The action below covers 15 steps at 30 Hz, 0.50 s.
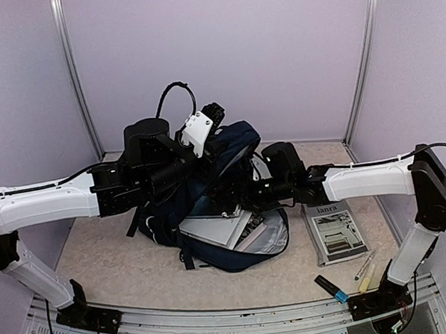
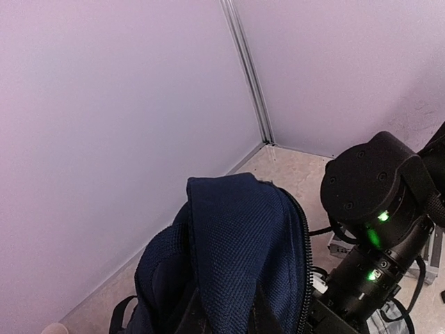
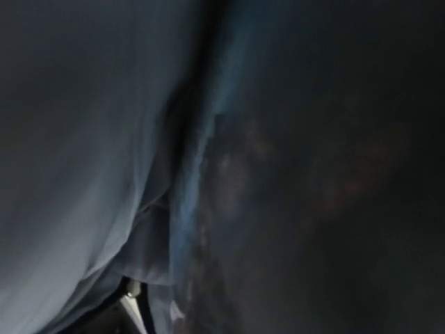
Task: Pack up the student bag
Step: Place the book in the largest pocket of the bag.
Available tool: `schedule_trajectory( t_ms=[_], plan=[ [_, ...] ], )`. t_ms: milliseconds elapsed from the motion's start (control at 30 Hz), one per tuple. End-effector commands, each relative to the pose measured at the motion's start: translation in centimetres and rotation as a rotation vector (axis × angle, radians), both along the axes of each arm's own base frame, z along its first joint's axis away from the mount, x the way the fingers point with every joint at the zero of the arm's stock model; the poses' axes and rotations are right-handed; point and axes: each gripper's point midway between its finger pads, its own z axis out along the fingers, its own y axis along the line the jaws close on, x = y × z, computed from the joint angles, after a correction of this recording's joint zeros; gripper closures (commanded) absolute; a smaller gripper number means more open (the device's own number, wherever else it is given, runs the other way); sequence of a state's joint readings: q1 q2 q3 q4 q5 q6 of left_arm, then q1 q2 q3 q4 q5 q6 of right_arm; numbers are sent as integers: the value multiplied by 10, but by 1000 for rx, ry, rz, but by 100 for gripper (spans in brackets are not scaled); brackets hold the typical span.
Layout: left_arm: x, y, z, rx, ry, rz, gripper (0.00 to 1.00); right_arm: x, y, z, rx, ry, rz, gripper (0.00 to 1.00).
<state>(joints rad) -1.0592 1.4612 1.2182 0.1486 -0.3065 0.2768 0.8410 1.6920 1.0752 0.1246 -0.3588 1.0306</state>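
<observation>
The student bag (image 1: 239, 257) lies in the middle of the table (image 1: 116, 270), mouth open toward the near right, its navy upper flap (image 2: 236, 236) standing up at the far side; the left arm comes in from the left and its left gripper (image 1: 213, 115) sits at the top of that raised flap, clenched, with the fabric rising straight out of the bottom of its wrist view so that the fingers themselves are hidden; it appears to be pinching the flap and holding it up; the right arm reaches in from the right and its right gripper (image 1: 265, 189) is pushed into the bag's opening, buried among dark folds; its wrist view shows only pale grey lining on the left and dark cloth on the right, so I cannot tell whether its jaws are spread or closed, or whether they hold anything; a pale book (image 1: 215, 229) lies flat inside the open mouth, partly under the arms; on the table just right of the bag lies a grey booklet (image 1: 335, 232) with a printed cover; nearer, toward the right arm's base, lie a black marker with a blue end (image 1: 330, 288) and two light-coloured pens (image 1: 365, 268), close together and well apart from the bag.
</observation>
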Motion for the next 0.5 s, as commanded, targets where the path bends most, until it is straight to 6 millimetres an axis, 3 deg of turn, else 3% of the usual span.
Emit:
schedule_trajectory(
  t_ms=[0, 33, 67, 100, 233, 367, 467],
  plan=[
    [8, 31, 72, -211, -106, 38, 100, -9, -20, 3, -204, -105, 15, 28],
    [11, 34, 71, -207, -104, 49, 100, -12, -29, 4, -243, -111, 17, 21],
    [14, 38, 69, -202, -101, 60, 100, -19, -40, 2, -300, -104, 27, 6],
    [17, 43, 68, -201, -98, 71, 100, -22, -47, 7, -337, -123, 38, 1],
    [28, 56, 56, -175, -84, 125, 100, -29, -82, 33, -467, -183, 33, 0],
    [26, 62, 47, -170, -68, 131, 100, -21, -127, 57, -576, -249, -66, 0],
    [24, 63, 43, -159, -59, 125, 100, -13, -176, 52, -603, -198, -184, 0]
  ],
)
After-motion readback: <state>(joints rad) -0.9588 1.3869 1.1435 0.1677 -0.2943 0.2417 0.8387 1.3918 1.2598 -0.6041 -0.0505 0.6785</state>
